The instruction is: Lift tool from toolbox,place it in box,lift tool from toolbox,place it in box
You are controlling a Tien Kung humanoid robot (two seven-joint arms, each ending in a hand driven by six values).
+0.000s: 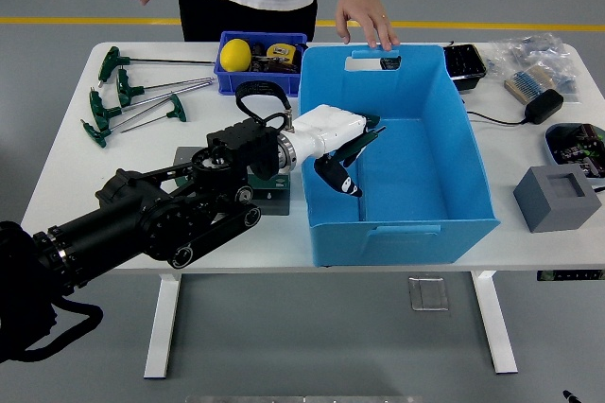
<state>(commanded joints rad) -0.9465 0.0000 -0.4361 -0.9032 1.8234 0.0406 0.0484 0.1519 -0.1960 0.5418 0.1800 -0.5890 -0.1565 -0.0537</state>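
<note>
My left hand (342,155) reaches over the left wall of the big blue box (444,223) and hangs above its floor. It is shut on a green-handled tool (368,123), whose green end sticks out on the hand's far side. Some fingers (338,176) point down into the box. The small blue toolbox (257,82) stands behind the hand and holds a yellow item (235,54) and a tape measure (281,52). Several green T-handle keys (123,100) lie on the table to the left. A person's hand (369,25) rests on the box's far rim.
A grey-green plate (274,197) lies under my forearm beside the box. To the right stand a grey foam block (558,197), a black tray (465,62), bags of parts (529,58), a black adapter (544,105) and a bin of parts (577,143).
</note>
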